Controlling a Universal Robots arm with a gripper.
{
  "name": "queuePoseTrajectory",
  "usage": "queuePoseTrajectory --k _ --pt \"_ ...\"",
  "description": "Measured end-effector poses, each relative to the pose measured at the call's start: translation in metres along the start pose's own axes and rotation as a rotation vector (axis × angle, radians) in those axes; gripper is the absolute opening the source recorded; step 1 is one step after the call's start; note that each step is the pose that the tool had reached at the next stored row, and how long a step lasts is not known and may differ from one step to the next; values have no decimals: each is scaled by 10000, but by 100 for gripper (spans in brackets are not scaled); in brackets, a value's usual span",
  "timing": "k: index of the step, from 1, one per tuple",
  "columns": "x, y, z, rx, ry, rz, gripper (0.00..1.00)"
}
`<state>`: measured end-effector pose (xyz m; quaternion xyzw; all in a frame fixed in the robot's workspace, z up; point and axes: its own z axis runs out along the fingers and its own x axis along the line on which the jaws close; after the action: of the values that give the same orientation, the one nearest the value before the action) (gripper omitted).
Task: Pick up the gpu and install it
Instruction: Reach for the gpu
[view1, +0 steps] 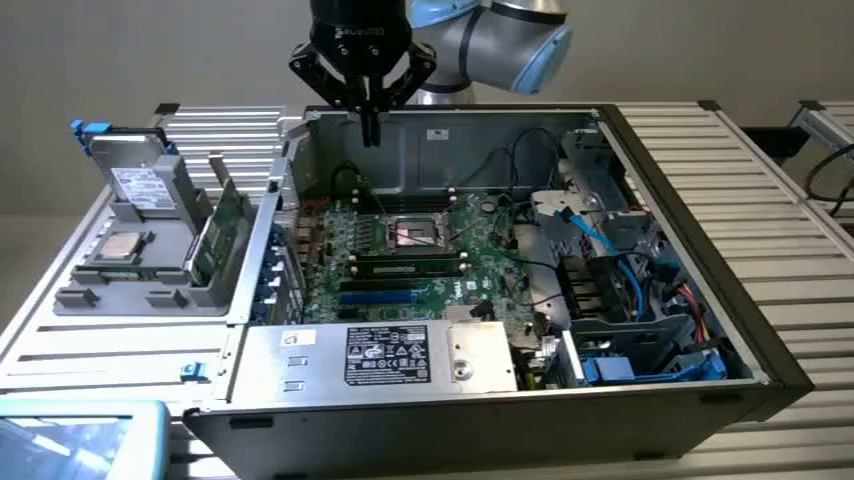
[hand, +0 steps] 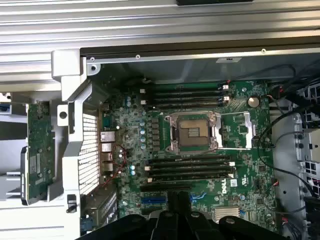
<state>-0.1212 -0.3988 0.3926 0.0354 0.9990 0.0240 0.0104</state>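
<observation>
Over the computer case (view1: 467, 160), gripper (view1: 371, 136) pressed together, empty; gpu (view1: 222, 234) stands edgewise in grey rack (view1: 120, 296), presumably for easy grasping.

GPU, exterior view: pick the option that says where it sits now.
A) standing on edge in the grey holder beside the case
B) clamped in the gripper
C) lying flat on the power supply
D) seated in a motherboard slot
A: the gpu stands on edge in the grey holder at the exterior view's left of the case, while the gripper, shut and empty, hangs above the open case.
</observation>
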Motion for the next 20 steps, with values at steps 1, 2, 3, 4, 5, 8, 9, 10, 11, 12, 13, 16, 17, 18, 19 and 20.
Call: queuePoseTrajectory --k 1,2,3,4,5,8,9,10,11,12,13,16,17,18,19,20 --pt "0 0 0 0 0 0 12" --pt "0 0 0 0 0 0 12" --pt "0 0 0 0 0 -1 12" --pt "1 0 0 1 0 -1 12" --pt "3 0 0 1 0 0 12" --pt "17 -2 -1 1 0 2 12" --pt "30 -2 -2 2 1 0 12" --pt "47 -3 -2 0 0 0 12" --pt "66 -5 -2 0 0 0 12" --pt "94 -5 -3 0 0 0 12" --pt "136 -4 -3 -1 0 1 12" --pt "254 -5 -5 -1 0 0 12" --pt "298 -7 -6 -1 0 1 12" --pt "344 -8 -7 0 0 0 12" --pt "389 -10 -7 -1 0 -1 12" --pt "434 -10 -8 -1 0 0 12"
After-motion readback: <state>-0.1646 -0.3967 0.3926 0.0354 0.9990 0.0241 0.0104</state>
